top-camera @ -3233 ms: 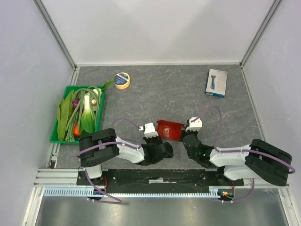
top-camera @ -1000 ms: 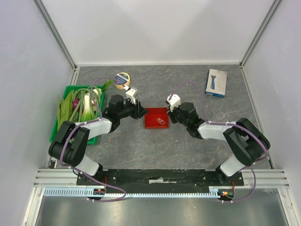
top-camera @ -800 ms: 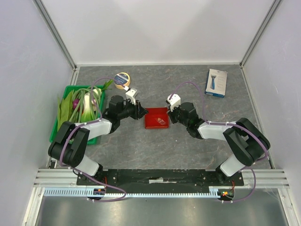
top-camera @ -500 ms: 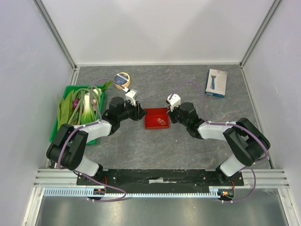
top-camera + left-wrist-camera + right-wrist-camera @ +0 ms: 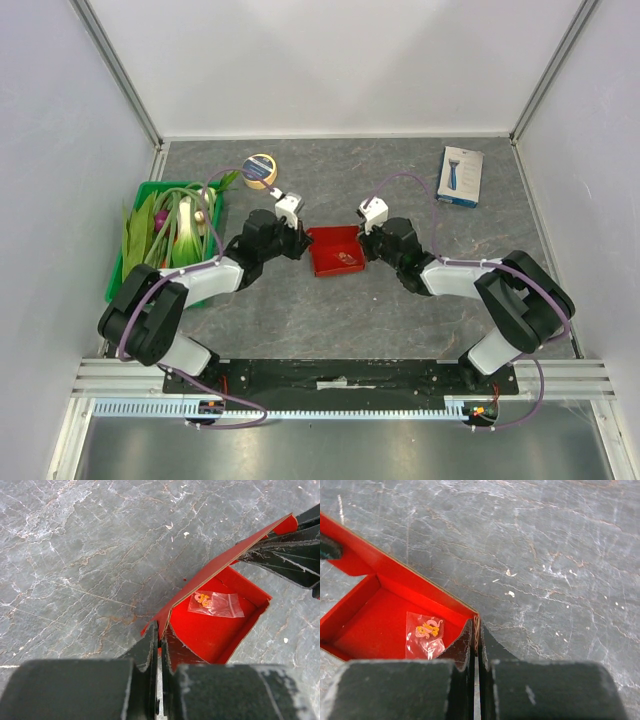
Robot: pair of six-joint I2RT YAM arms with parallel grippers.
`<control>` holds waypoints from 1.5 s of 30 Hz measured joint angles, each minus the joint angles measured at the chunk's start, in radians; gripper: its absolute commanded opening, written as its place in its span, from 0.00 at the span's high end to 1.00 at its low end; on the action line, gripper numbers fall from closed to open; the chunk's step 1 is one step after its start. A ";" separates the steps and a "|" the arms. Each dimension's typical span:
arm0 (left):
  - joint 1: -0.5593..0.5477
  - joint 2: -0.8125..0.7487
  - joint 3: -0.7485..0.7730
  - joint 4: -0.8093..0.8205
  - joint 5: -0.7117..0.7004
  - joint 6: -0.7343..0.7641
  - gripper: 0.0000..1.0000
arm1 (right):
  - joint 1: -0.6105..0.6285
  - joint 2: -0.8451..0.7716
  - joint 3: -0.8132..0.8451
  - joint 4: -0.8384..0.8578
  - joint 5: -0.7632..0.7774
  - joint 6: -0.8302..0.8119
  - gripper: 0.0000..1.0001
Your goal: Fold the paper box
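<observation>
The paper box (image 5: 336, 250) is bright red and stands open-topped on the grey table between my two arms. My left gripper (image 5: 303, 238) is shut on its left wall, the cardboard edge pinched between the fingers (image 5: 160, 635). Opposite it, my right gripper (image 5: 366, 241) is shut on the right wall, at a corner (image 5: 477, 625). A small clear bag (image 5: 215, 603) with an orange piece in it lies on the box floor (image 5: 370, 625). In the left wrist view one red flap (image 5: 225, 560) stands raised and slanting along the box's far side.
A green tray (image 5: 165, 184) of leafy vegetables sits at the left, just behind my left arm. A yellow tape roll (image 5: 260, 171) lies behind the tray. A white-and-blue retail box (image 5: 460, 176) lies at the back right. White walls enclose the table.
My left gripper has moved back and slightly left to the box's left wall and shut on it. The box has shifted back and slightly left. My right gripper has stayed shut on the right wall.
</observation>
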State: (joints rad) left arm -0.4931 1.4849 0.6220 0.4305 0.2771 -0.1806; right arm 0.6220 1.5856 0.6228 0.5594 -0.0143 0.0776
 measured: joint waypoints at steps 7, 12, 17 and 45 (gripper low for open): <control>-0.150 -0.003 0.045 -0.063 -0.288 -0.063 0.98 | 0.076 -0.048 -0.035 -0.023 0.256 0.187 1.00; -0.263 0.010 0.094 -0.111 -0.551 -0.107 0.98 | 0.175 -0.061 0.004 -0.140 0.507 0.325 1.00; -0.311 0.050 0.173 -0.153 -0.722 -0.176 0.98 | 0.245 -0.061 0.030 -0.193 0.696 0.456 1.00; -0.450 0.140 -0.112 0.413 -0.909 -0.364 0.98 | 0.418 0.026 -0.150 0.146 1.058 0.544 1.00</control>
State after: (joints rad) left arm -0.9432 1.6249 0.5102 0.8436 -0.6323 -0.5442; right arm 1.0397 1.6112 0.4728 0.7059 1.0439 0.6212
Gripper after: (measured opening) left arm 0.033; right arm 0.010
